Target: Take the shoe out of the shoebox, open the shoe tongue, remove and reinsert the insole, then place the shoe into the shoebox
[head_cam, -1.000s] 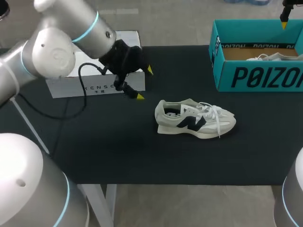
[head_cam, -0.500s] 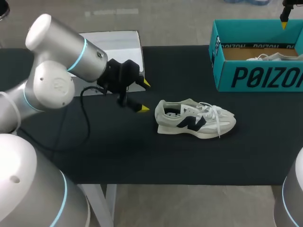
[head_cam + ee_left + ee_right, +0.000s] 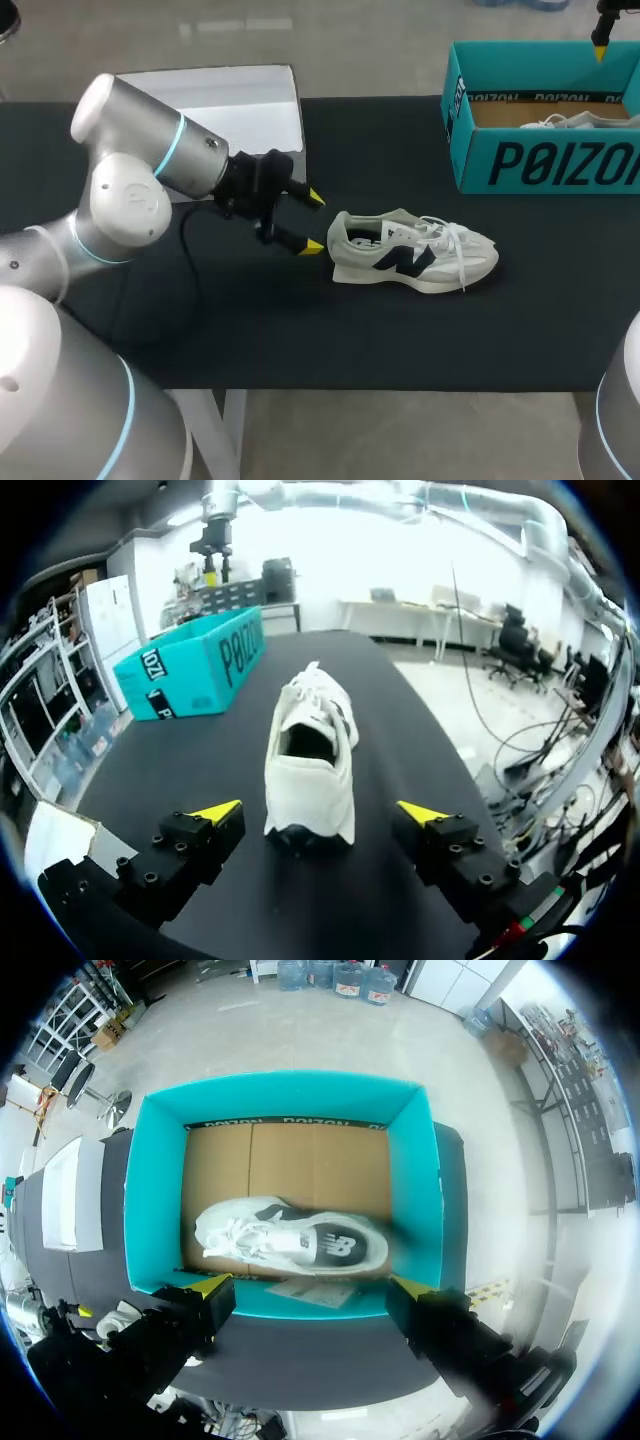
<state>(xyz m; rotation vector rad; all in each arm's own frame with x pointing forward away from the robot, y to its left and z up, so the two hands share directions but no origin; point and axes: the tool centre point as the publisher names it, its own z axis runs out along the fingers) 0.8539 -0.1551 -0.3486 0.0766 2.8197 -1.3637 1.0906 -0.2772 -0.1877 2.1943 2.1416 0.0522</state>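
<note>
A white sneaker with a dark logo lies on its sole on the black table, toe to the right. My left gripper sits open just left of its heel, yellow tips level with it. In the left wrist view the sneaker's heel lies just ahead of the spread fingers of the left gripper, not touched. The teal shoebox stands at the back right, with a second white sneaker inside. My right gripper hangs open high above the shoebox; only its tip shows in the head view.
A white flat box lies at the back left, behind the left arm. A black cable from the left wrist trails over the table. The shoebox stands well beyond the sneaker in the left wrist view.
The left arm has swung down and to the right, bringing its open gripper from over the white box to just behind the sneaker's heel. The right arm and the sneaker have not moved.
</note>
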